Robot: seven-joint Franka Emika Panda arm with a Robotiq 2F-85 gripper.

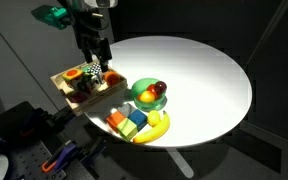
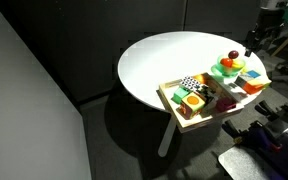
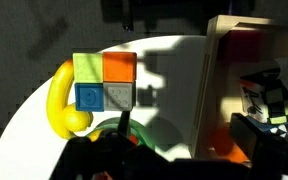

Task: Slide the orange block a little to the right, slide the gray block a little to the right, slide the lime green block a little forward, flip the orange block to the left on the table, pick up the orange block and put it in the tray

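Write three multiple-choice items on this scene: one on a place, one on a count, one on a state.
1. Where is the orange block?
A in the tray
B held by the gripper
C on the table, beside the lime green block

2. How many blocks form the square cluster?
A four
B two
C six

3. How is the gripper?
A shut on the orange block
B open, empty
C shut on the gray block

Answers:
1 C: the wrist view shows it against the lime green block, apart from the tray.
2 A: orange, lime green, gray and the blue block.
3 B: it hangs high in an exterior view, holding nothing.
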